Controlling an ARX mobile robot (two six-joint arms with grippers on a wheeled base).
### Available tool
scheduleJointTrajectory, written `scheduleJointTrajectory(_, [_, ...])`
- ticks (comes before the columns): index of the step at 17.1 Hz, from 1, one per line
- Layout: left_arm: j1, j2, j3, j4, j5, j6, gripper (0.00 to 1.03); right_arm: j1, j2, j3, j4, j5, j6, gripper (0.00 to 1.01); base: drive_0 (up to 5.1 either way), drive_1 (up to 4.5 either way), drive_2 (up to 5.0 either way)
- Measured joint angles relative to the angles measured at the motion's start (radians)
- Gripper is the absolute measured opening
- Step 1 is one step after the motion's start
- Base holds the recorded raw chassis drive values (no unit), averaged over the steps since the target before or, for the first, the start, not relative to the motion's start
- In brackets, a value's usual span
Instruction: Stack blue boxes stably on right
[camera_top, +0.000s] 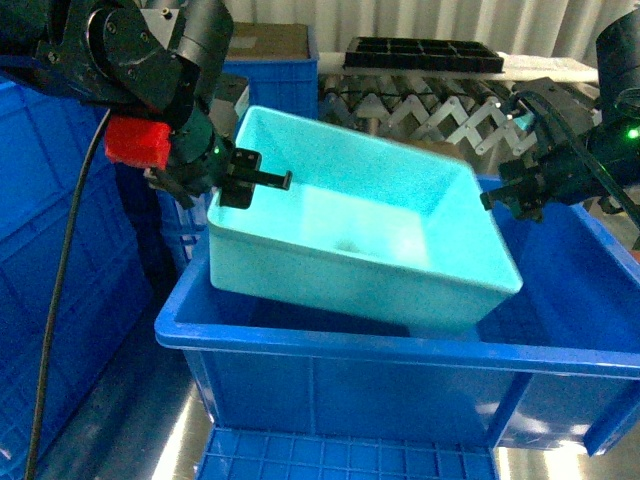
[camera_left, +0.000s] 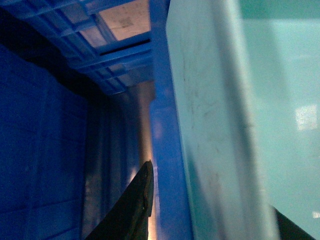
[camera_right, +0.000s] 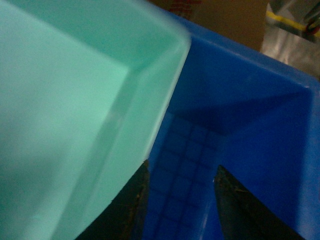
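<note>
I've got the turquoise tub (camera_top: 365, 235) tilted inside the royal-blue crate (camera_top: 400, 345), my left gripper (camera_top: 240, 182) opening at its left rim so it can drop in and nest. My right gripper (camera_top: 505, 195) hangs just beside the tub's far corner, fingers parted, empty.

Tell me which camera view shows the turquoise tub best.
Head view: the whole turquoise tub shows, tilted inside the blue crate. The left wrist view shows only one wall, its rim and part of the inside; the right wrist view shows only a corner of its inside.
</note>
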Motion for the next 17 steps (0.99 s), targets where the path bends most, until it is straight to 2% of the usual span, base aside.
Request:
scheduleJointTrajectory(1, [0.003,0.000,0.000,-0.002,0.010,0.024,0.46,-0.012,-0.001,0.000,0.002,0.006,-0.023,0.49,0.0,0.00,0.0])
scheduleJointTrajectory(2, [0.000,0.000,0.000,-0.005,-0.010,0.032,0.57,-0.018,-0.001,0.000,0.002,0.008,-0.031,0.60,0.0,0.00,0.0])
scheduleJointTrajectory(7, [0.009,-0.002,0.000,0.002,-0.021,0.045,0.73,-0.024,-0.001,0.000,0.000,0.012,-0.043,0.77,0.0,0.00,0.0])
scheduleJointTrajectory(9, [0.018,-0.002,0.000,-0.001,-0.024,0.046,0.91,-0.024,-0.001,0.000,0.000,0.012,-0.047,0.95,0.0,0.00,0.0])
scheduleJointTrajectory(10, [0.020,-0.002,0.000,-0.002,-0.024,0.049,1.00,-0.023,-0.001,0.000,0.001,0.012,-0.047,1.00,0.0,0.00,0.0])
scheduleJointTrajectory(11, [0.020,-0.002,0.000,0.000,-0.025,0.049,0.97,-0.018,-0.001,0.000,0.001,0.012,-0.047,0.97,0.0,0.00,0.0])
scheduleJointTrajectory(17, [0.014,-0.002,0.000,-0.001,-0.024,0.050,0.98,-0.018,-0.001,0.000,0.001,0.011,-0.047,0.98,0.0,0.00,0.0])
